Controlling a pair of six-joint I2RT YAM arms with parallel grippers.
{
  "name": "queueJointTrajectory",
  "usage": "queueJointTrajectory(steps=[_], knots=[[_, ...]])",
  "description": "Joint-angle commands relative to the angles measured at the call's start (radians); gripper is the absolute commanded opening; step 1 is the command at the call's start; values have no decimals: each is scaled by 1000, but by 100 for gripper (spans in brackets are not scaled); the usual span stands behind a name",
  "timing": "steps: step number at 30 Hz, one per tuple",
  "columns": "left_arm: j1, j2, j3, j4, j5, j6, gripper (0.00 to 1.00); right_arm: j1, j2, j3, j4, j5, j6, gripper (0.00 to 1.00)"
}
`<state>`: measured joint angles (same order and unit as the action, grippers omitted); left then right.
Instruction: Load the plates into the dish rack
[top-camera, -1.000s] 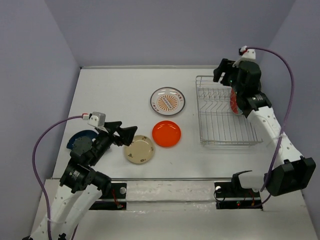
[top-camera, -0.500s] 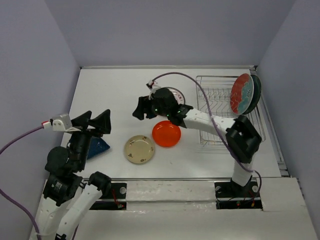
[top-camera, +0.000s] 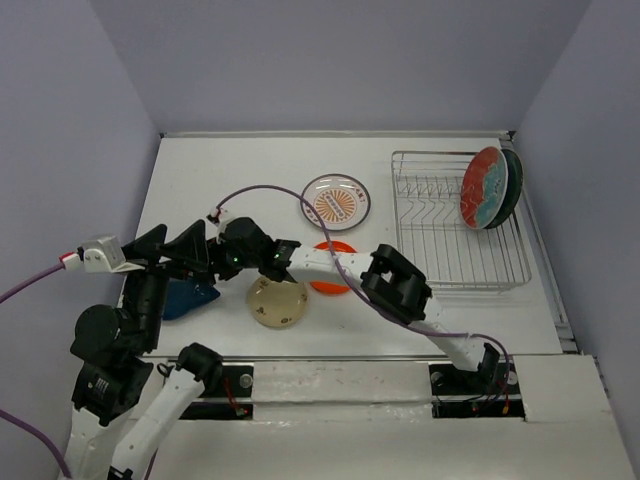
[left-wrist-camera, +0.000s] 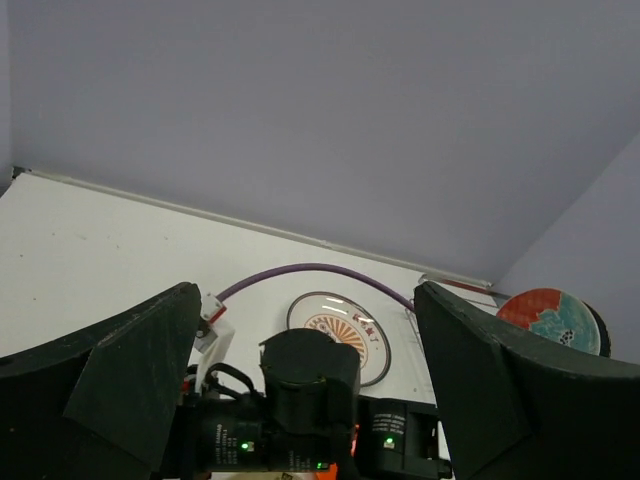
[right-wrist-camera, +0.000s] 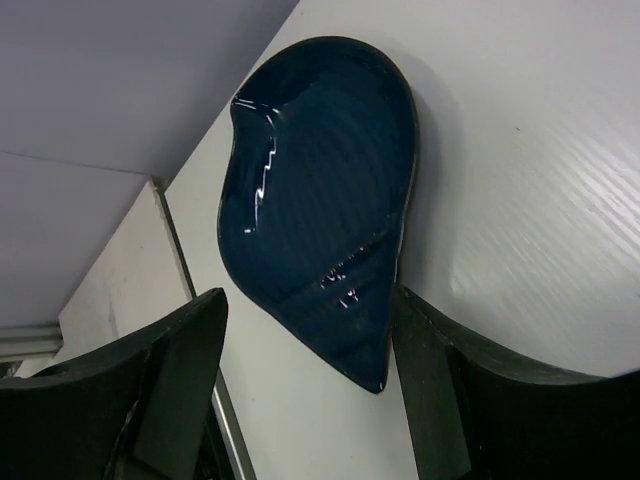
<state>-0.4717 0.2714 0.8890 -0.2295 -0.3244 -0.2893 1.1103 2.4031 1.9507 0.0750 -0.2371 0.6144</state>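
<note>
Dark blue plate (right-wrist-camera: 320, 200), right arm (top-camera: 325, 266) stretched leftward toward it, jaws apart, left arm (top-camera: 145, 295) jaws apart.

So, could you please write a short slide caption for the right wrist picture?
Right wrist view: the open right hand points at the dark blue plate on the white table.

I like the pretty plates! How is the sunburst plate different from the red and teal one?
The sunburst plate lies flat on the table; the red and teal plate stands on edge in the dish rack. The sunburst plate is white with an orange middle; the red and teal plate is red on one side and teal on the other. Both are round.
</note>
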Motion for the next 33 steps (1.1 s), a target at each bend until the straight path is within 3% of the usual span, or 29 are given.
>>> queueJointTrajectory(steps=[1,5,15,18,19,20,21,25,31,33], knots=[[-4,-15,37,-5,5,-4,99,5,121,176,-41,-28,28,71],[-4,-12,36,-8,30,-14,99,14,197,244,-67,-15,39,71],[-4,-28,-13,7,51,-28,99,33,228,217,-72,1,25,71],[-5,-29,-25,13,48,-24,99,45,240,223,-72,-19,31,60],[-5,-31,-33,15,50,-24,99,45,246,223,-72,-15,28,55],[-4,-34,-39,18,47,-22,99,57,251,220,-72,-7,30,42],[-4,-35,-44,16,45,-21,99,69,252,211,-72,-7,25,38],[-4,-43,-82,24,48,-22,99,79,229,188,-72,25,7,44],[-4,-54,-107,25,56,-24,99,79,231,197,-72,21,8,43],[-4,-61,-111,21,53,-21,99,79,235,209,-72,2,19,18]])
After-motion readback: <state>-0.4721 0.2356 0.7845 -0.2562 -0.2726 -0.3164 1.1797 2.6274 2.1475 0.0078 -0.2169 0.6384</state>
